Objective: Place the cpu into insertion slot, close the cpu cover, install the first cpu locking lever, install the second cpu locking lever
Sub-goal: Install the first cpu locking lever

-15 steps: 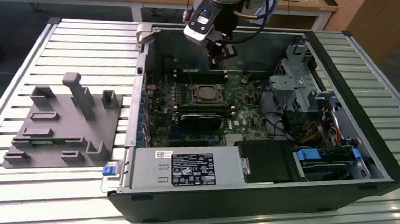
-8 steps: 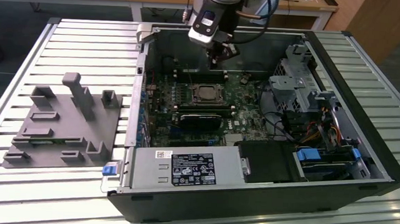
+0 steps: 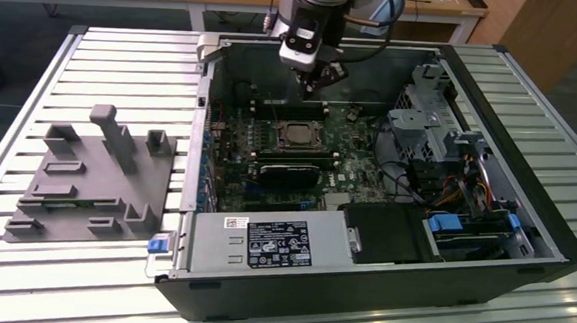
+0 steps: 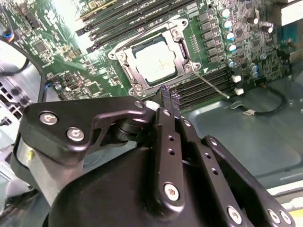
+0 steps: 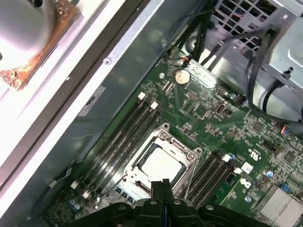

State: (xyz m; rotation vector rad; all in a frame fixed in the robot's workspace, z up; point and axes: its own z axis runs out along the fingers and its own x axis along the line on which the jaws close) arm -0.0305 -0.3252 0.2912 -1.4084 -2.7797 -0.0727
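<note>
The cpu, a silvery square chip, lies in the insertion slot on the green board. The cpu cover, a thin metal frame, lies flat around the chip. A thin metal lever rod sticks out from one socket corner over the memory slots. In the exterior view my gripper hangs above the board, just beyond the socket toward the case's back wall. Its black fingertips are pressed together with nothing between them; the gripper is shut.
The open black computer case has side walls around the board. Memory slots flank the socket, and a black card lies nearer. Drive cages and cables fill the exterior view's right; a power supply sits in front. A grey fixture stands outside.
</note>
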